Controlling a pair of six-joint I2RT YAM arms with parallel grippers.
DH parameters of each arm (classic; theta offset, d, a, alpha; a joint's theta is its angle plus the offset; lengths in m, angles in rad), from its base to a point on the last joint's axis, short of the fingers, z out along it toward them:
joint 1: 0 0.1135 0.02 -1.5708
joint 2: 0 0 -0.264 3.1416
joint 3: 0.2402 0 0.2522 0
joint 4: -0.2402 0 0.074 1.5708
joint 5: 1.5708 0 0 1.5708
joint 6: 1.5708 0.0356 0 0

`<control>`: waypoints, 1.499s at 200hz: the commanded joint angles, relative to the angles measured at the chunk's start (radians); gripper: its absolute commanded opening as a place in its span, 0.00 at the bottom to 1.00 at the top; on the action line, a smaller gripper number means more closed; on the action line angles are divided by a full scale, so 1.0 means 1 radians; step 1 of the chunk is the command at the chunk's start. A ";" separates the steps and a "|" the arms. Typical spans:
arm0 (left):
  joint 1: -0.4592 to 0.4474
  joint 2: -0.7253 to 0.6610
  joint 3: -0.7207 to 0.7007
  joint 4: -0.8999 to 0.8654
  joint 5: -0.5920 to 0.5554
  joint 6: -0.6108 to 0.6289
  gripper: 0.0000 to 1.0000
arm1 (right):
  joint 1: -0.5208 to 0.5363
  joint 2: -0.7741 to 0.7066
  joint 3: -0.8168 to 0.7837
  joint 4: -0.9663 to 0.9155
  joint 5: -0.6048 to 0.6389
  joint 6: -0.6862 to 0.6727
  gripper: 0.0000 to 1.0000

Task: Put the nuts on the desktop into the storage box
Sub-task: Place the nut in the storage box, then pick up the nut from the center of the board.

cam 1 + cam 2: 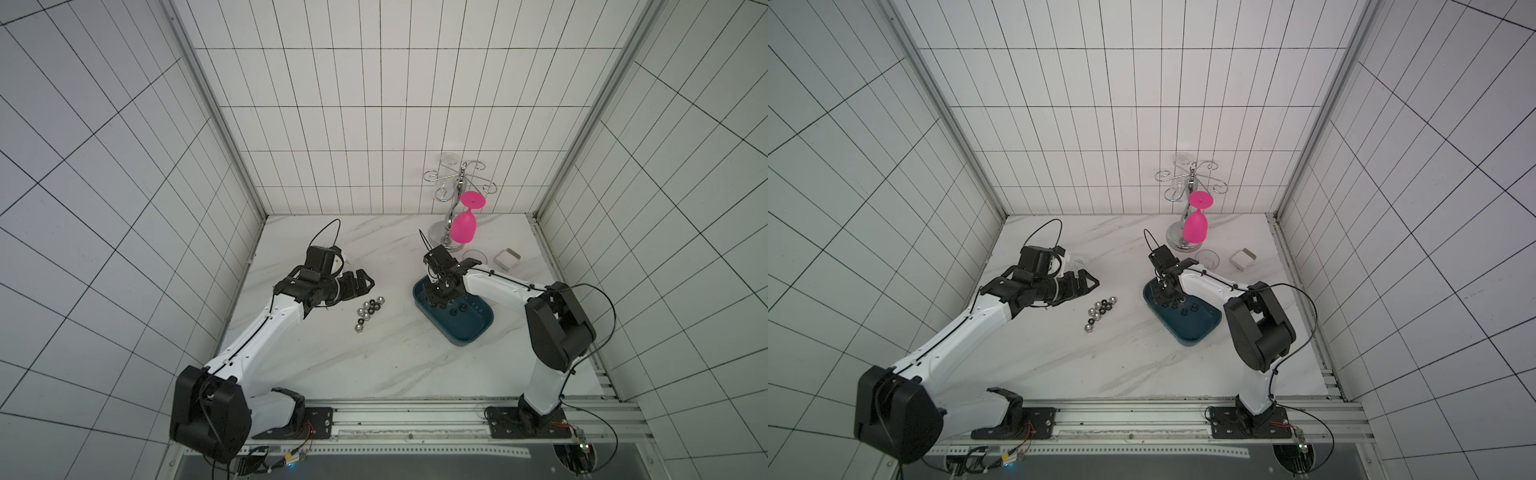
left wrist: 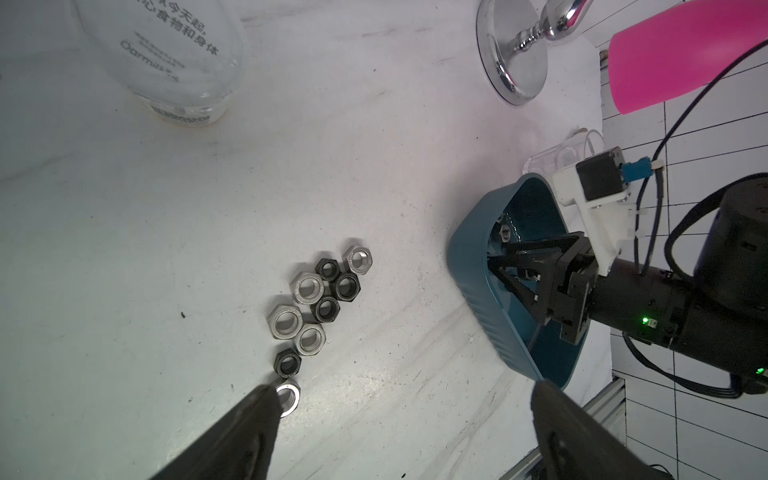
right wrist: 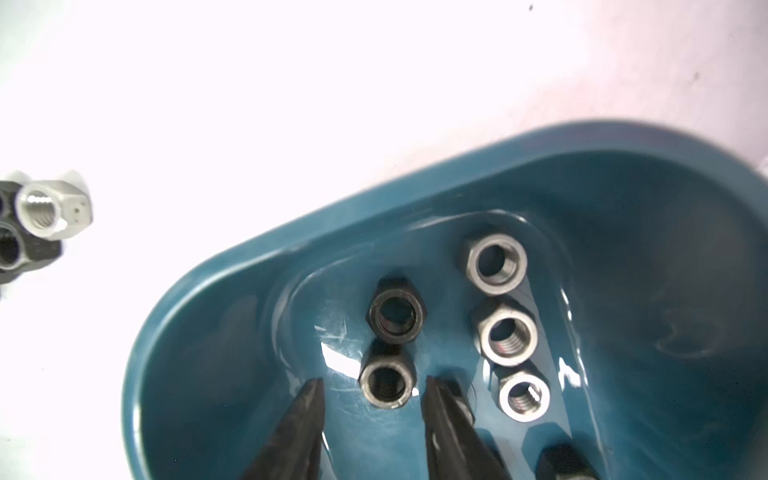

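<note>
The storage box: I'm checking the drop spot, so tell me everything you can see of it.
The storage box is a shallow dark teal tray of glossy plastic, rectangular with rounded corners, its outer wall finely ribbed. It sits flat on the desktop, skewed to the table edges. Inside lie at least five nuts, silver and black, clustered at one end. The right gripper reaches into it, fingertips open either side of one nut; whether they touch the floor is unclear.
</note>
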 commanded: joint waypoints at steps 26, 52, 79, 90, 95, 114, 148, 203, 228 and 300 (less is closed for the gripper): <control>0.166 -0.019 0.028 -0.083 0.018 0.040 0.98 | 0.054 -0.176 0.032 -0.044 0.023 -0.030 0.45; 0.271 -0.049 0.026 -0.115 0.026 0.075 0.98 | 0.171 -0.232 0.053 -0.058 0.047 -0.079 0.47; 0.323 -0.061 0.030 -0.179 0.014 0.124 0.98 | 0.262 -0.223 0.077 -0.058 0.026 -0.078 0.47; 0.332 -0.070 0.023 -0.194 0.008 0.132 0.98 | 0.295 -0.205 0.088 -0.060 0.015 -0.069 0.47; 0.336 -0.076 0.017 -0.196 0.008 0.134 0.98 | 0.309 -0.193 0.090 -0.059 0.009 -0.063 0.47; 0.343 -0.099 -0.010 -0.196 0.006 0.134 0.98 | 0.364 -0.142 0.094 -0.043 -0.003 -0.047 0.47; 0.350 -0.132 -0.051 -0.200 0.011 0.135 0.98 | 0.424 -0.024 0.113 -0.017 -0.021 -0.020 0.47; 0.363 -0.166 -0.074 -0.231 0.000 0.163 0.98 | 0.470 0.135 0.195 -0.007 -0.051 -0.013 0.47; 0.378 -0.168 -0.074 -0.240 -0.007 0.173 0.98 | 0.484 0.202 0.250 -0.010 -0.055 -0.016 0.47; 0.450 -0.160 -0.077 -0.245 0.016 0.173 0.98 | 0.496 0.381 0.438 -0.064 -0.008 -0.027 0.47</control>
